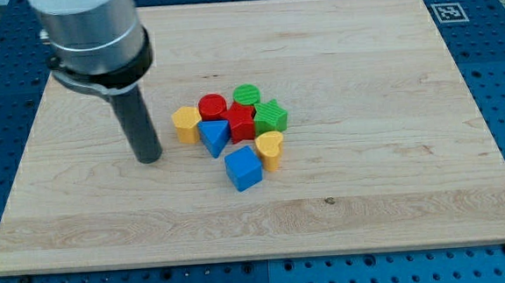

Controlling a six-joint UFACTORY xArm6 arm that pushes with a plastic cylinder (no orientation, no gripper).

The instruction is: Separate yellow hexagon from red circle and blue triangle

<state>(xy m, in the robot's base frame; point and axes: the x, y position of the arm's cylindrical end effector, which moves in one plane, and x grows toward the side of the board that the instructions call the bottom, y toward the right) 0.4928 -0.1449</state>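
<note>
Single view, high oblique, looking down over whole board.

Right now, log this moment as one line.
my tip: left of cluster, touching nothing | yellow hexagon: against red circle and blue triangle | separation: not done

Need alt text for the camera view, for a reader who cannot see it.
My tip rests on a wooden board, apart from and to the view's left of a yellow hexagon. The hexagon sits against a red circle and blue triangle in a tight block cluster.
</note>
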